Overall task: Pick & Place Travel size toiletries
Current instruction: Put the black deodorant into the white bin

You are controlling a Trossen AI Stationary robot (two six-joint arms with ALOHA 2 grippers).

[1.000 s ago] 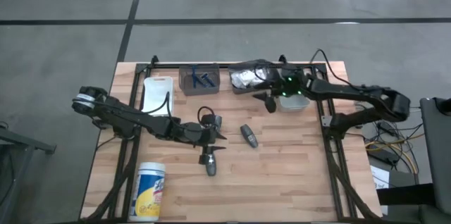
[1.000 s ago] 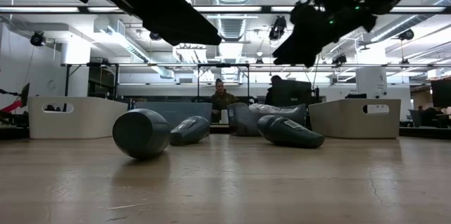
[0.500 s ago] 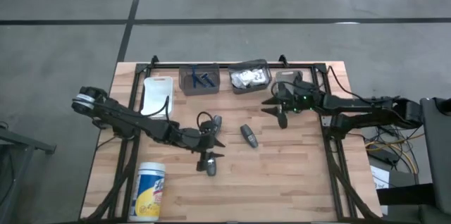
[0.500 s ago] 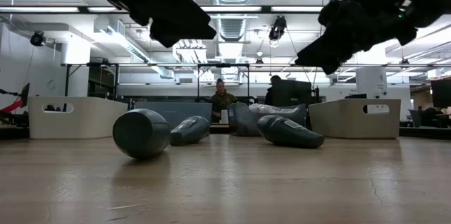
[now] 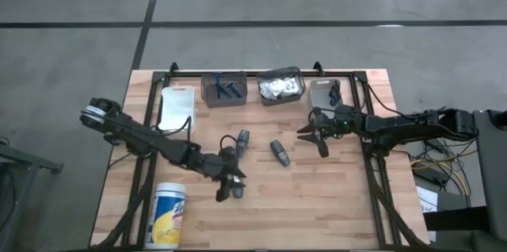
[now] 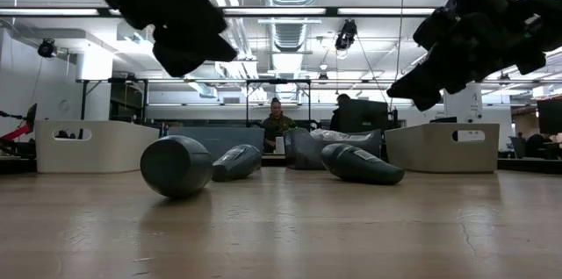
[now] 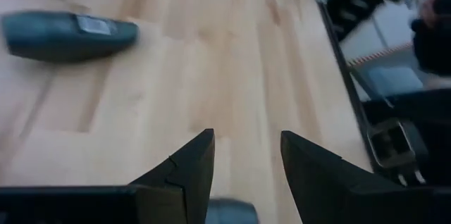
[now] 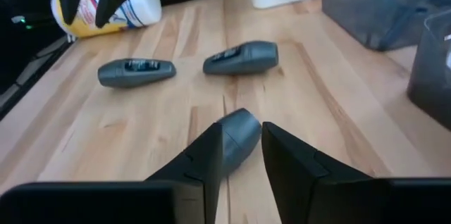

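Three dark grey oblong tubes lie on their sides on the wooden table: one [image 5: 235, 191] under my left gripper, one [image 5: 242, 142] farther back, one [image 5: 279, 152] at the middle. My left gripper [image 5: 229, 184] is open and hovers above the nearest tube, whose end [image 7: 227, 211] shows between its fingers. My right gripper [image 5: 311, 139] is open, raised, and points at the middle tube [image 8: 239, 131] from the right. Thin blue sticks [image 5: 228, 89] lie in a grey bin, white packets [image 5: 280, 86] in a clear bin.
A white bin [image 5: 177, 105] and a fourth bin [image 5: 324, 91] holding a small black piece stand with the others along the far edge. A tall white canister [image 5: 168, 215] lies near the near-left corner. People sit in the room beyond the table.
My right gripper has come away from the far bins, moving toward the near and right edges and sinking lower, now facing the middle tube. My left gripper has moved toward the near edge to stand over the nearest tube. The tubes have stayed where they were.
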